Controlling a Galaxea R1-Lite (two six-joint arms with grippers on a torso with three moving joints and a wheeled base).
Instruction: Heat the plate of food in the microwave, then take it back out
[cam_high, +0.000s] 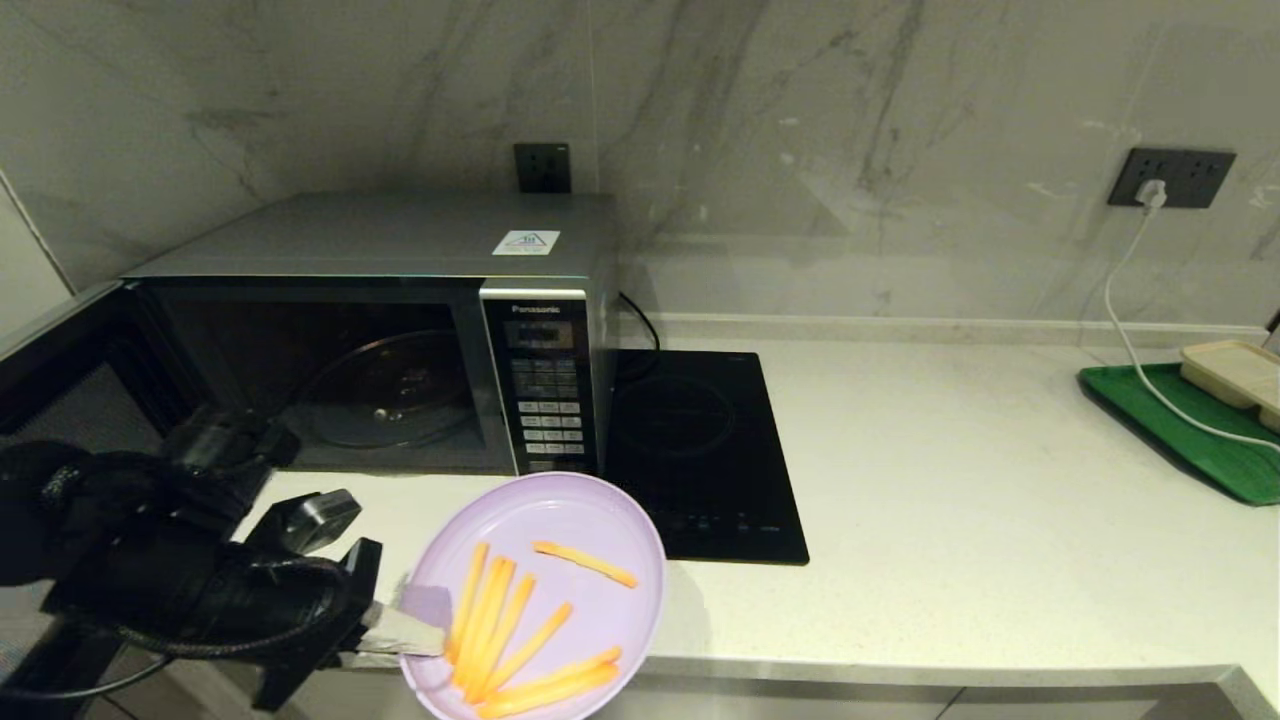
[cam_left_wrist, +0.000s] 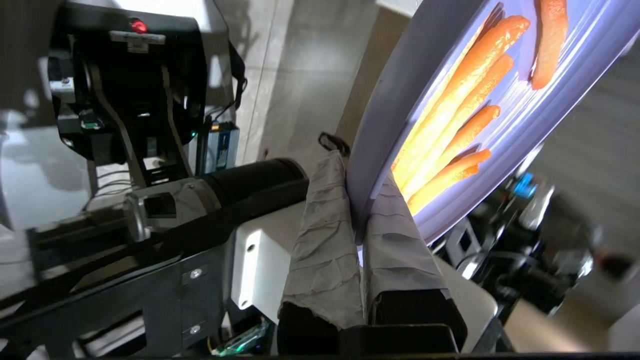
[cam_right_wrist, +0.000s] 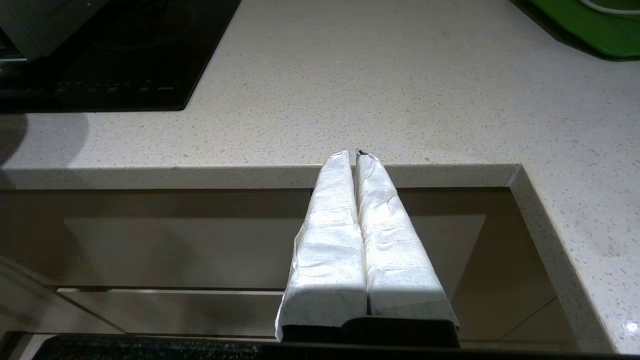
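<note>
On the pale counter (cam_high: 950, 480) the microwave (cam_high: 400, 330) stood door-open and empty; left gripper (cam_high: 400, 630), jaws clamped on the plate of food (cam_high: 560, 520) rim off the counter edge, looked about to load it inward; right gripper (cam_right_wrist: 357, 155) idle, closed, empty.

We see home kitchen: pale speckled stone countertop (cam_high: 950, 480), marble-look wall (cam_high: 850, 120), silver Panasonic microwave (cam_high: 400, 330) standing open, flat black induction cooktop (cam_high: 700, 450) just beside it, dark wall sockets (cam_high: 1170, 177), green tray (cam_high: 1200, 440) at counter's right end.
</note>
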